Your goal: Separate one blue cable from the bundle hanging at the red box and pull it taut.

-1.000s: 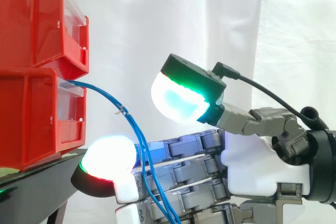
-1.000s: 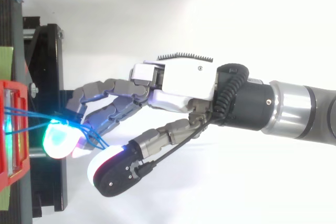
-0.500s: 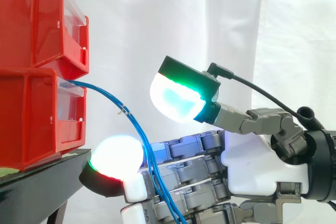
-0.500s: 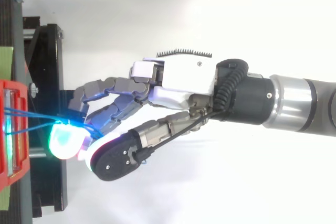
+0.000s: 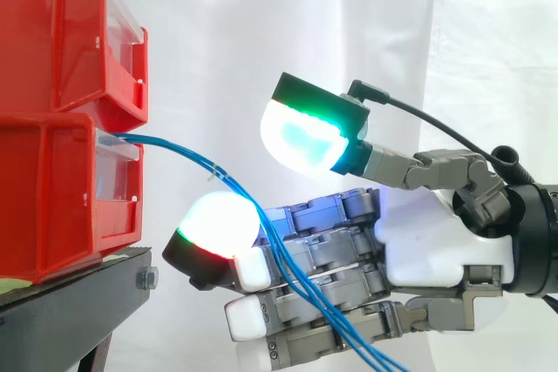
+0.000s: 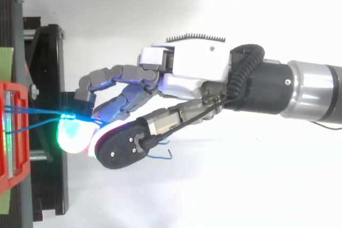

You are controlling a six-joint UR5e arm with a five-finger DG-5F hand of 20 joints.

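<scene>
Side view: the hand point(image 5: 427, 241) reaches level toward the lower red bin point(image 5: 52, 198), its fingers nearly straight and its thumb point(image 5: 305, 132) raised clear above them, half open. The bundle of blue cables point(image 5: 292, 276) leaves the bin's front, passes in front of the uppermost finger point(image 5: 222, 224), and slants down across the lower fingers. The bin rests on a black stand point(image 5: 78, 289).

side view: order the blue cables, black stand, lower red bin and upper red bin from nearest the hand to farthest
1. Blue cables, running across the fingers of the hand.
2. Black stand, lower left, and lower red bin just above it: too close to call.
3. Upper red bin, top left, farthest.
</scene>
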